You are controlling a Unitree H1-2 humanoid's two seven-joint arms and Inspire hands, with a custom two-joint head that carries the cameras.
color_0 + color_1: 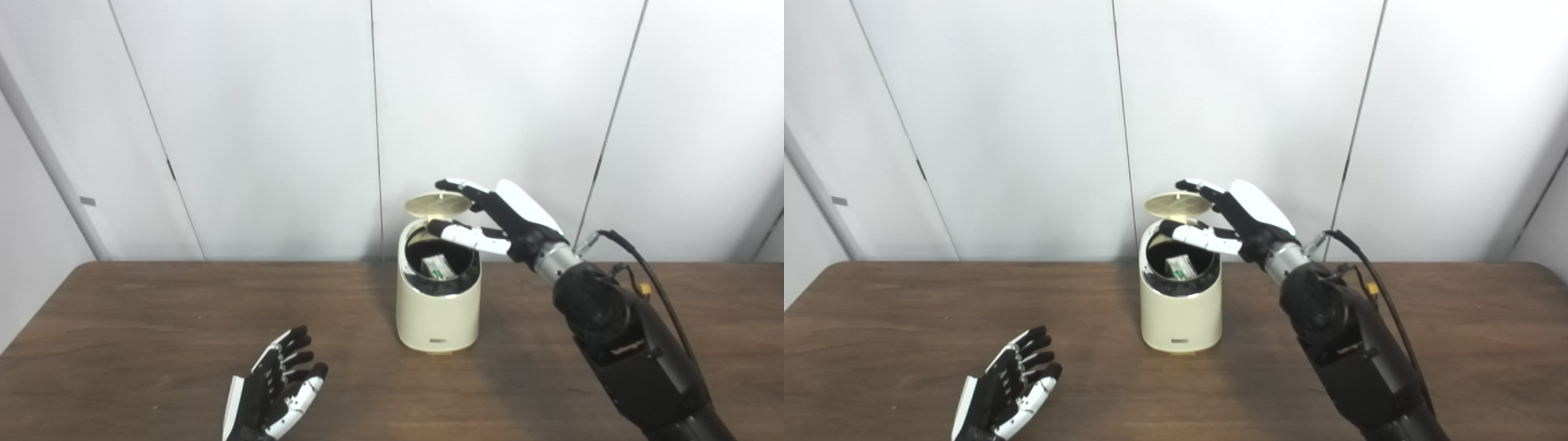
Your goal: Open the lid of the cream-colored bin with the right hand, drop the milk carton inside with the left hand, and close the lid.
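A cream-colored bin (437, 312) stands mid-table with its round lid (437, 204) tipped up at the back. Inside the dark opening lies the milk carton (436, 267), white with green print. My right hand (499, 217) hovers at the bin's upper right, fingers spread around the lid's edge, thumb reaching over the opening; it holds nothing firmly that I can see. My left hand (278, 386) rests low at the front left of the table, palm up, fingers apart and empty.
The brown wooden table (153, 318) stretches wide on both sides of the bin. White wall panels stand close behind it. My right forearm (618, 343) with a black cable crosses the right side.
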